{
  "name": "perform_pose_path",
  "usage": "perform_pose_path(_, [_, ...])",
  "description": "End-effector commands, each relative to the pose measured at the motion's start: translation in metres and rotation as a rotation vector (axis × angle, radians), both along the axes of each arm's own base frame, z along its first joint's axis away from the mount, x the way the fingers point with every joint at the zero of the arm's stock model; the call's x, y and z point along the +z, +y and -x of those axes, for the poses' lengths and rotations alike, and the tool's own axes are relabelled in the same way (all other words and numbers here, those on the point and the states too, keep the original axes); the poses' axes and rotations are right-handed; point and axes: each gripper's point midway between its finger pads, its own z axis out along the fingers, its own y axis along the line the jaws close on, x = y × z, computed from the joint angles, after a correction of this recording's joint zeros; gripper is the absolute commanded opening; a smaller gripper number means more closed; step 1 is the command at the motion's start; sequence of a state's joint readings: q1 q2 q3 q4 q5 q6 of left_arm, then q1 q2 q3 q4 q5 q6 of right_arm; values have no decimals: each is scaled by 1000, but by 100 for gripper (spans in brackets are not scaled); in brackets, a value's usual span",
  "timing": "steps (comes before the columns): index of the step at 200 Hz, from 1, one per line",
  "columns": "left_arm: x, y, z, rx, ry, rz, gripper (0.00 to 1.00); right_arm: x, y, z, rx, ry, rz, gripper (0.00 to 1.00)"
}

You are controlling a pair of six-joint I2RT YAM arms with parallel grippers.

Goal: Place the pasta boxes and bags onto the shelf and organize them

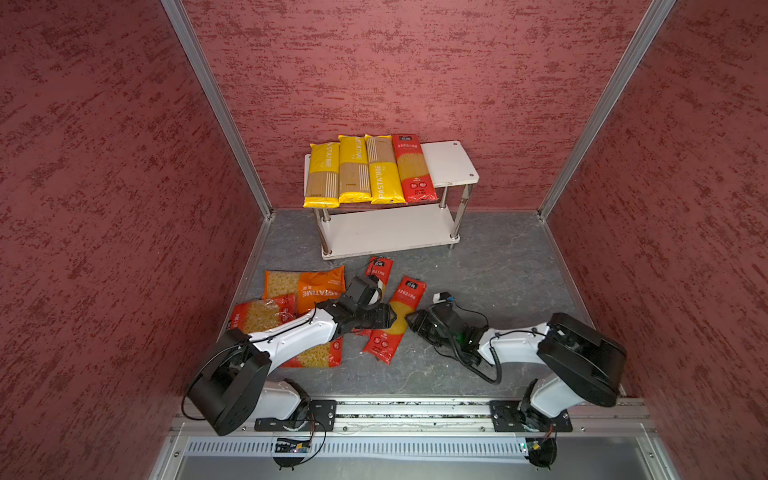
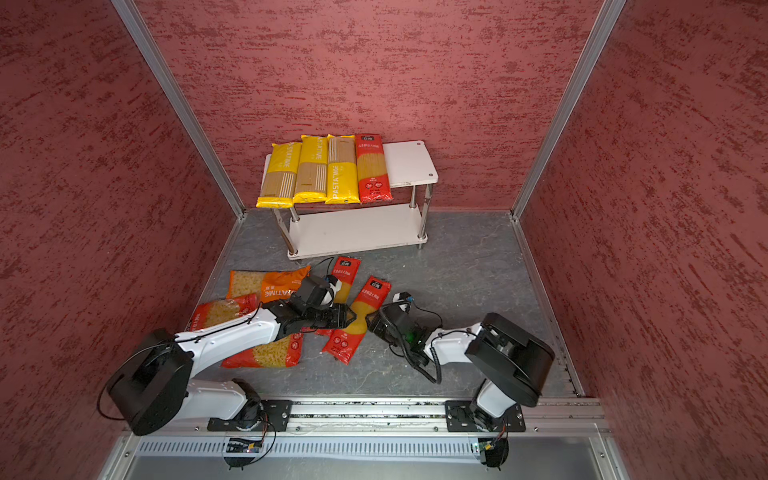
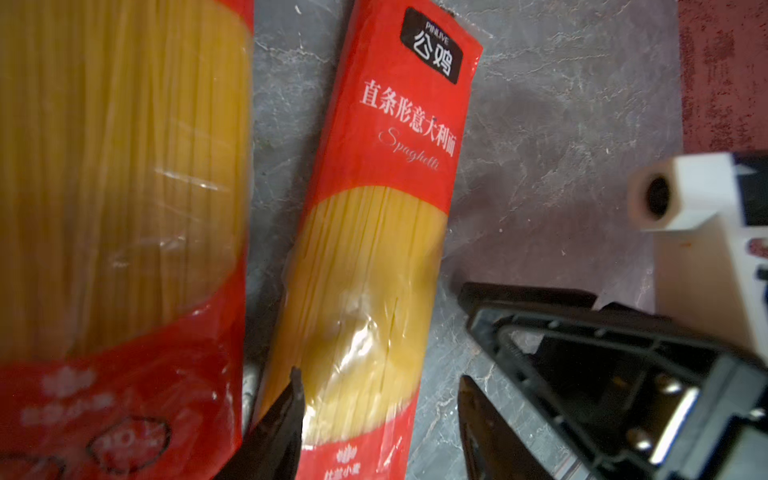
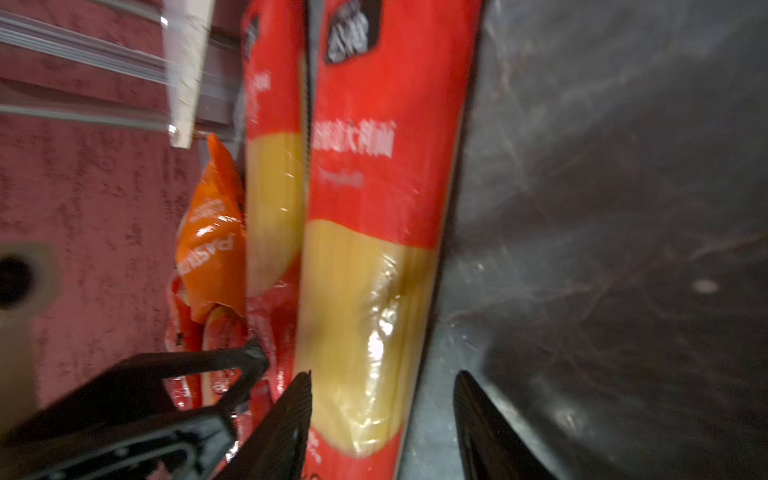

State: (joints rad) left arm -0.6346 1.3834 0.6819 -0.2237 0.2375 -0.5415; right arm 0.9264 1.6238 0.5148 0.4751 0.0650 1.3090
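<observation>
Place: a robot test cell in a lab, dressed like a shop corner.
Walls: red textured panels set in bare aluminium posts, closing three sides.
Floor: grey stone-look sheet.
Machinery: a left arm and a right arm, white and black, bolted to a metal rail; a slotted cable duct and loose wires in front.
Stock: a small white shelf with pasta packs.

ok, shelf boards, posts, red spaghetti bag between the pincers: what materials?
Shelf boards: white, smooth, matte; probably plastic or coated board. Posts: shiny, chrome-look metal, bright reflections. Red spaghetti bag: thin glossy plastic film, wrinkle glare, clear window.
</observation>
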Motion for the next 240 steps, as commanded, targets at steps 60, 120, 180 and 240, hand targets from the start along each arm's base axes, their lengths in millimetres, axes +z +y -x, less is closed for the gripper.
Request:
perform_pose_path(60, [-6, -8, 0, -50, 32, 41, 50, -8, 30, -7, -23, 55, -128, 44])
perform_pose_path(120, [34, -20, 6, -44, 3, 177, 48, -4, 4, -9, -10, 7, -64, 9])
perform_pose_path(180, [58, -32, 8, -46, 9, 224, 55, 9, -62, 6, 147, -47, 175, 3])
perform_pose_path(240, [24, -83, 20, -62, 83, 258, 55, 26, -123, 15, 184, -40, 152, 41])
